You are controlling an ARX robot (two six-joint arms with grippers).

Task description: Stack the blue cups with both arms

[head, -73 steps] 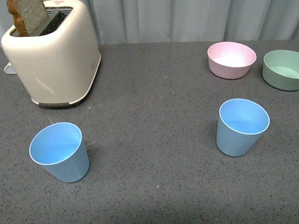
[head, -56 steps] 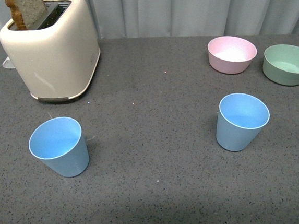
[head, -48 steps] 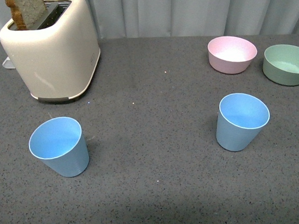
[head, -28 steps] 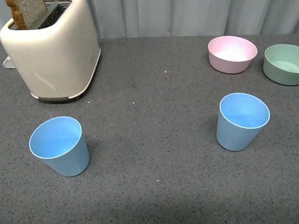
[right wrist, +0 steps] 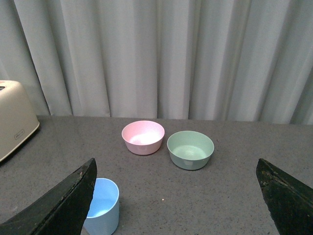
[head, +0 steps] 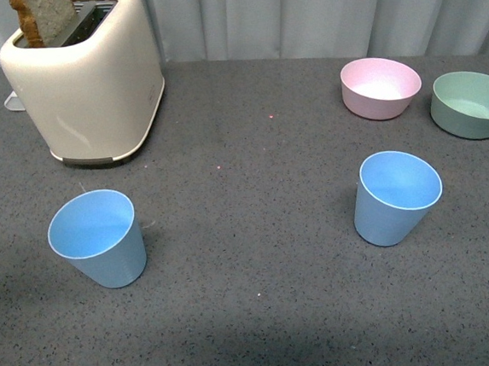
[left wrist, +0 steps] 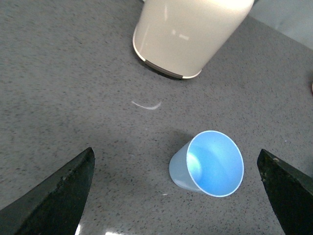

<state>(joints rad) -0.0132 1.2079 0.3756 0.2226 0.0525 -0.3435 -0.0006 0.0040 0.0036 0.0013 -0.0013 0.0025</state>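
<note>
Two light blue cups stand upright and apart on the grey table: one at the left (head: 97,238), one at the right (head: 396,196). Only the tip of my left arm shows in the front view, at the left edge. In the left wrist view, my left gripper (left wrist: 180,196) is open and empty, high above the table, with the left cup (left wrist: 208,163) between its spread fingers (left wrist: 56,196). In the right wrist view, my right gripper (right wrist: 178,198) is open and empty, held high, and the right cup (right wrist: 101,205) sits just beside one finger (right wrist: 63,205).
A cream toaster (head: 81,82) with a slice of bread (head: 43,18) stands at the back left. A pink bowl (head: 380,87) and a green bowl (head: 471,104) sit at the back right. A grey curtain (head: 315,10) hangs behind the table.
Early on the front view shifted slightly, so everything sits a little higher in the picture. The cups, bowls and toaster have not moved on the table.
</note>
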